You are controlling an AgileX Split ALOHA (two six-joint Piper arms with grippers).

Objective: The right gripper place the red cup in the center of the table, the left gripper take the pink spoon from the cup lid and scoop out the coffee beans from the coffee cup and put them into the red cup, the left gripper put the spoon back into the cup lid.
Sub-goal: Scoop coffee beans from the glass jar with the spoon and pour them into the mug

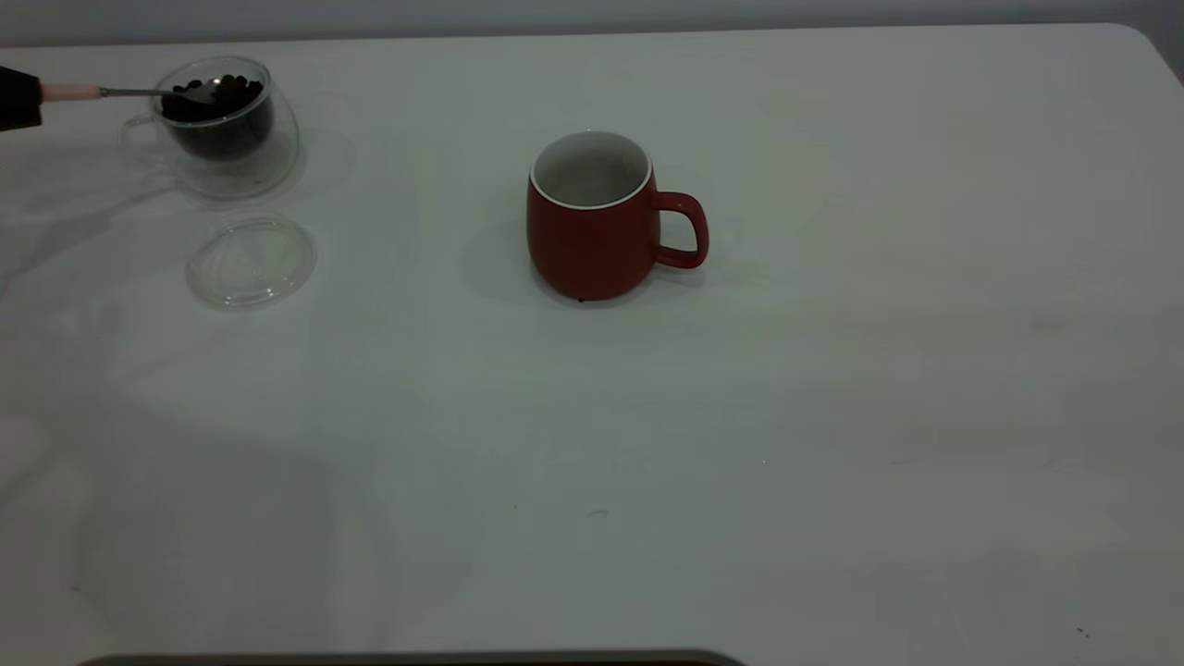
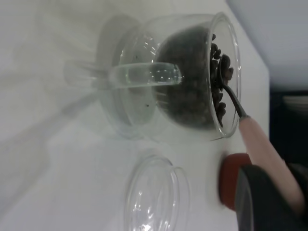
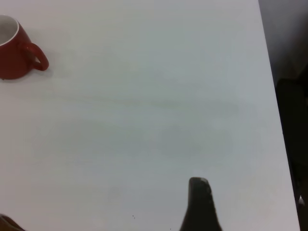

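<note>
The lid (image 1: 251,260) lies bare on the bench (image 1: 740,444), nearest. The spoon (image 1: 139,92) is gripped by the left hand (image 1: 18,97), its bowl among the beans (image 1: 222,92) in the glass cup (image 1: 227,129): scooping is judged underway. A level lift, then carriage to the red cup (image 1: 592,217) at centre, is called for. The right hand (image 3: 199,207) is parked well apart; its state cannot be told.

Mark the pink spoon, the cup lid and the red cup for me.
pink spoon (image 1: 70,92), exterior view, on its pink handle.
cup lid (image 1: 251,260), exterior view, middle of the clear disc.
red cup (image 1: 585,245), exterior view, on its red outer wall.
</note>
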